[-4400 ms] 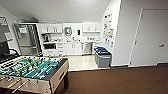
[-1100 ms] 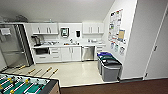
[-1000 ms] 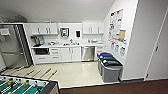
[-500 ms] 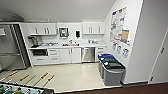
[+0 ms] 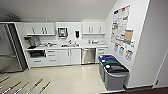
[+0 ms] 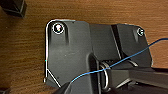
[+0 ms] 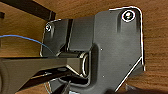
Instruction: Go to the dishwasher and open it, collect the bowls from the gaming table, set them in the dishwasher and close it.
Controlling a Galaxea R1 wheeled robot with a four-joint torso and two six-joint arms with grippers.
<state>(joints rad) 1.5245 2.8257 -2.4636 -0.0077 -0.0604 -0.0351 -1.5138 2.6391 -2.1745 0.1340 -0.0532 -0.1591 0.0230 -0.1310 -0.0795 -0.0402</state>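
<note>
The flat stainless-steel dishwasher (image 5: 88, 55) sits closed beneath the white counter (image 5: 67, 46), presumably built in near the sink plumbing; whether either gripper is clenched cannot be told.

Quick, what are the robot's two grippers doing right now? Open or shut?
Left gripper: cannot be told.
Right gripper: cannot be told.

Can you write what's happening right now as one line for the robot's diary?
phase: facing kitchenette | dishwasher: shut, under counter | bins: right, by wall | table-football rods: lower left
</note>
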